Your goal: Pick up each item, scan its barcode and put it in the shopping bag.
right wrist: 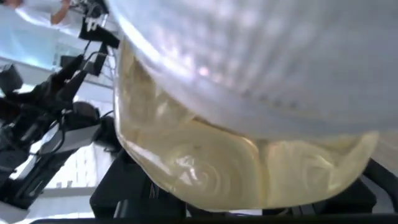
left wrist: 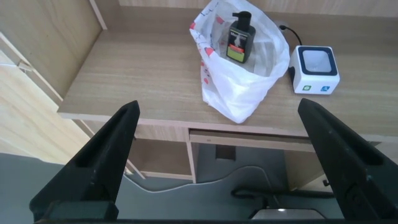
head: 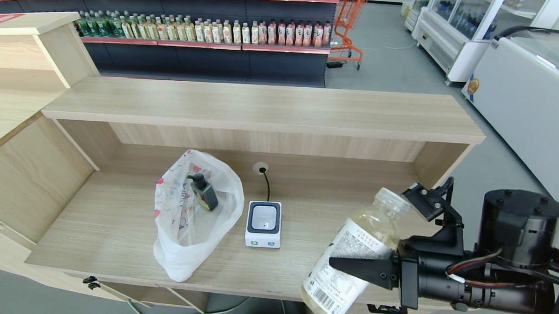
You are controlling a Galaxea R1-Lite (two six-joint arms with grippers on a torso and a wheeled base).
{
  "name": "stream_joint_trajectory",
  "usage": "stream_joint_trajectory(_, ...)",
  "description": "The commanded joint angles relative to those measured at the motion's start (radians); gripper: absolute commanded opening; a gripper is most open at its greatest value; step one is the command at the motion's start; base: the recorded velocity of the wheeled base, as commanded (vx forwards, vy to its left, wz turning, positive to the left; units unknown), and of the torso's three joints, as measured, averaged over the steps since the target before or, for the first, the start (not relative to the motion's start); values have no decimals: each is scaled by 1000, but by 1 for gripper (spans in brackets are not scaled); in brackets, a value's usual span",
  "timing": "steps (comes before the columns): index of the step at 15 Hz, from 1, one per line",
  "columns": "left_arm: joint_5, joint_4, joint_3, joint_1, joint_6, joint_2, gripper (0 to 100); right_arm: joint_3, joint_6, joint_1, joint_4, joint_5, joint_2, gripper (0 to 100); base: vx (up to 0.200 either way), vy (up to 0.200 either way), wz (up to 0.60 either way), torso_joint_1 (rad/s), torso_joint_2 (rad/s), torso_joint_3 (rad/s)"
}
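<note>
My right gripper [head: 364, 264] is shut on a clear bottle [head: 370, 230] of pale yellow drink, held tilted above the counter's front right edge, cap up and away, barcode at its low end. The bottle [right wrist: 249, 124] looms very close in the right wrist view. A white scanner [head: 263, 224] sits mid-counter, left of the bottle. The printed plastic shopping bag [head: 188, 228] lies open left of the scanner, with a dark pump bottle [head: 204, 191] inside. My left gripper [left wrist: 219, 109] is open and holds nothing, raised in front of the counter, facing the bag [left wrist: 239, 93], pump bottle [left wrist: 239, 37] and scanner [left wrist: 316, 68].
The wooden counter [head: 110, 216] is a recess with side walls and a raised ledge [head: 262, 107] behind. A black cable [head: 267, 184] runs from the scanner to a hole at the back. Drink shelves [head: 205, 31] and a chest freezer [head: 528, 91] stand beyond.
</note>
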Motion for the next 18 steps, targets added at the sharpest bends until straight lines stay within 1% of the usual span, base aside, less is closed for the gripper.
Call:
stream_joint_trajectory(1,0,0,0,0,0,0,100,4,6,16,2,23,-14,0,0,0,0,0,0,0)
stream_joint_trajectory(4,0,0,0,0,2,0,100,2,37,19,5,91,-22,0,0,0,0,0,0,0)
stream_joint_trajectory(5,0,0,0,0,0,0,100,4,37,21,8,96,-24,0,0,0,0,0,0,0)
stream_joint_trajectory(8,0,0,0,0,0,0,100,2,36,35,74,97,-45,0,0,0,0,0,0,0)
stream_joint_trajectory(18,0,0,0,0,0,0,100,1,34,42,76,97,-45,0,0,0,0,0,0,0)
